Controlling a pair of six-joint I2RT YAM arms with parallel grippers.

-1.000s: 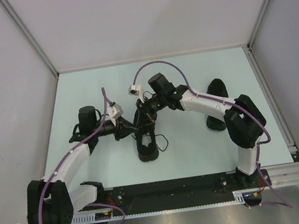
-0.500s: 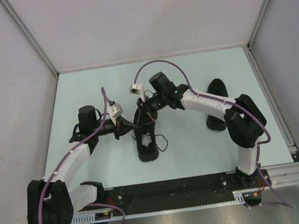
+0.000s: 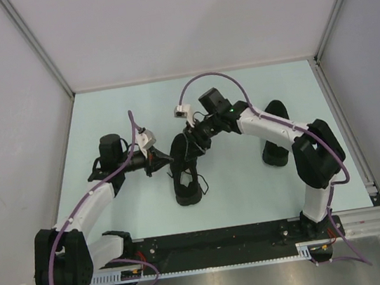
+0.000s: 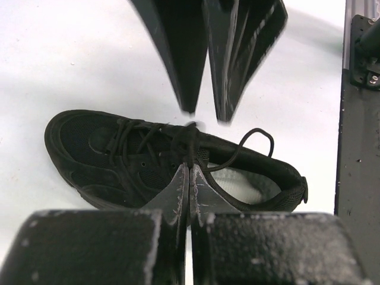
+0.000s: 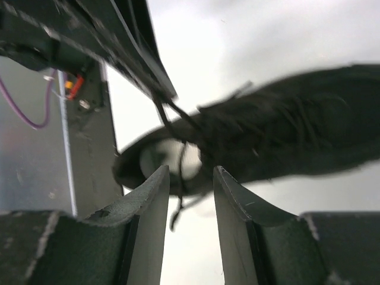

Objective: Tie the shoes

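right gripper (image 5: 191, 173) has just let go: its fingers now stand spread, backed slightly off the black sneaker (image 3: 186, 178), which lies mid-way across the table (image 3: 253, 190) between the arms. left gripper (image 4: 188, 171) stays pressed together, pinching a lace (image 4: 191, 138) above the tongue. judged: the strand now rests with the left side alone, knot not yet formed.

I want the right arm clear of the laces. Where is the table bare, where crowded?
Bare: the far strip of table between the back wall and both arms; the near patch bordered by the sneaker, the base rail and the right arm. Crowded: the middle, where left gripper and right gripper meet over the sneaker, and beside the second black shoe.
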